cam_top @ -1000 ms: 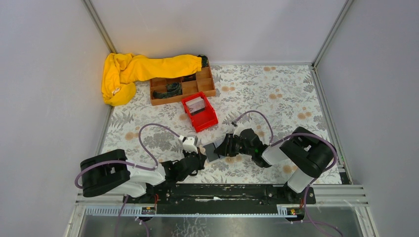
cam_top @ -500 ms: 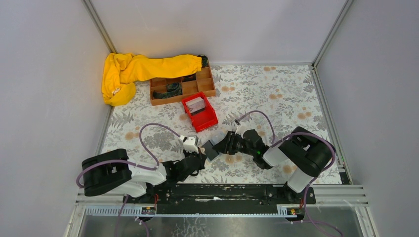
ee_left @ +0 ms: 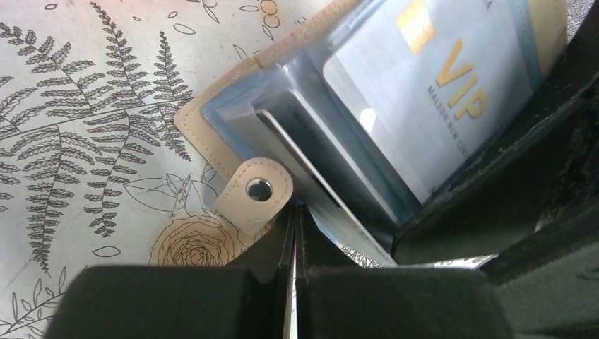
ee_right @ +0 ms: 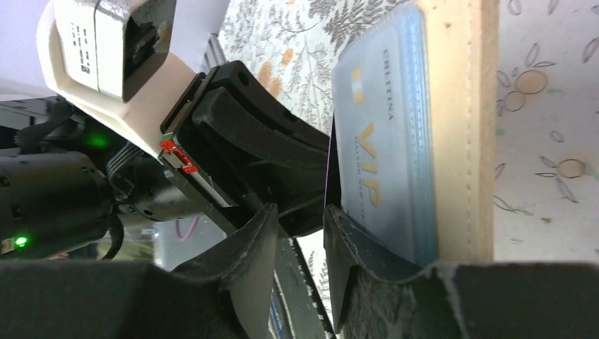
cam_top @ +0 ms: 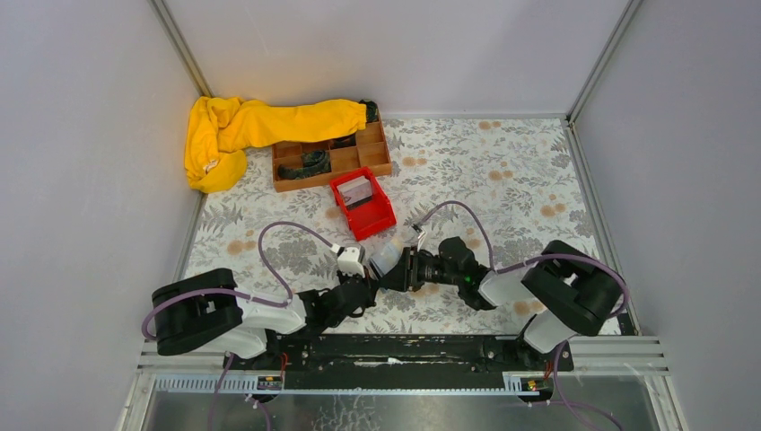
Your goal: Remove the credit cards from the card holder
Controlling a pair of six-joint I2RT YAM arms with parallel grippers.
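Red plastic bin (cam_top: 370,218) sits just beyond my arms with a pale card lying in it. Behind it is a brown wooden compartment tray (cam_top: 372,153) with dark bits in some cells. A yellow cloth (cam_top: 242,130) is draped over the tray's far-left edge and bunched in the corner. Purple cables (cam_top: 287,235) loop over both arms.

The soft tan card holder is open, between the two tools at the near middle of the surface. The credit cards are in its clear sleeves: a whitish card with gold VIP print (ee_left: 431,92) (ee_right: 381,141) and a grey card (ee_left: 304,141) edge-on beside it.

My left tool (cam_top: 363,280) (ee_left: 294,219) is pinched tight, with its tips right under the tan snap tab (ee_left: 258,194). I can't tell if it nips a sleeve. My right tool (cam_top: 401,269) (ee_right: 300,219) stands partway apart with a gap showing. One finger lies against the VIP page, and I can't make out a grip.

The surface has a grey leaf-and-flower print (cam_top: 502,180) and plain grey walls (cam_top: 386,54) around it.

The right tool covers the holder's lower corner in the left wrist view. Card count is unclear and the small print is unreadable.
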